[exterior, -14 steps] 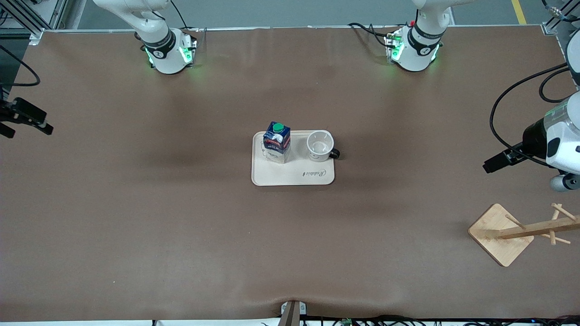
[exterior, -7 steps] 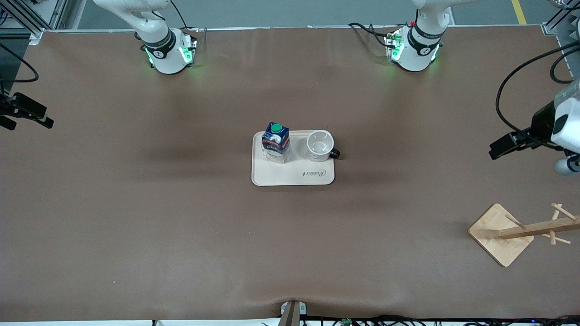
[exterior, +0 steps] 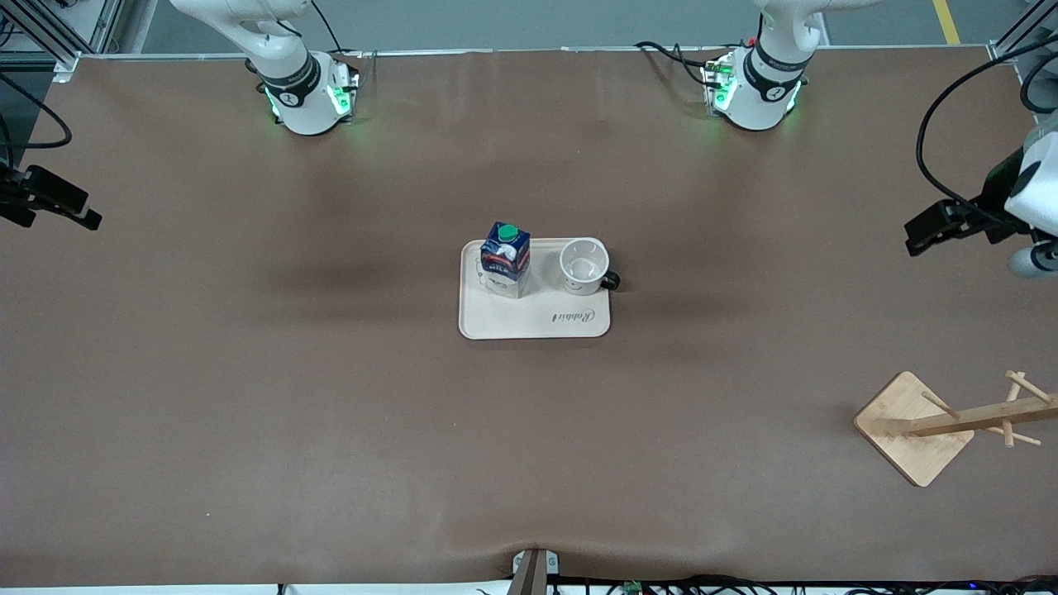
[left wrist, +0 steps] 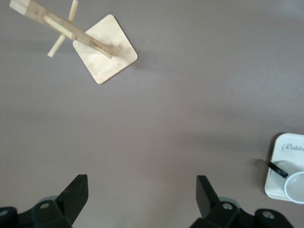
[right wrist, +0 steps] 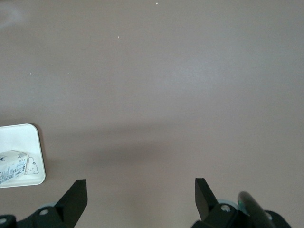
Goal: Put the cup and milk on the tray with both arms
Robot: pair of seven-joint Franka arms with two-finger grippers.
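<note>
Left hand [exterior: 926,234] higher now; milk [exterior: 505,259] upright on tray [exterior: 535,322].

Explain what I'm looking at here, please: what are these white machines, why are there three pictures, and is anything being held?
These are two robot arms bolted along one edge of a brown table. The wide picture comes from a high camera facing them. The other two come from small cameras on each arm's wrist, looking down past its own dark fingers.

In the middle lies a cream tray. A blue milk carton and a white cup stand on it, side by side.

A wooden rack stands toward the left arm's end.

Nothing is held. The left gripper and right gripper are both open, raised over bare table at opposite ends.
</note>
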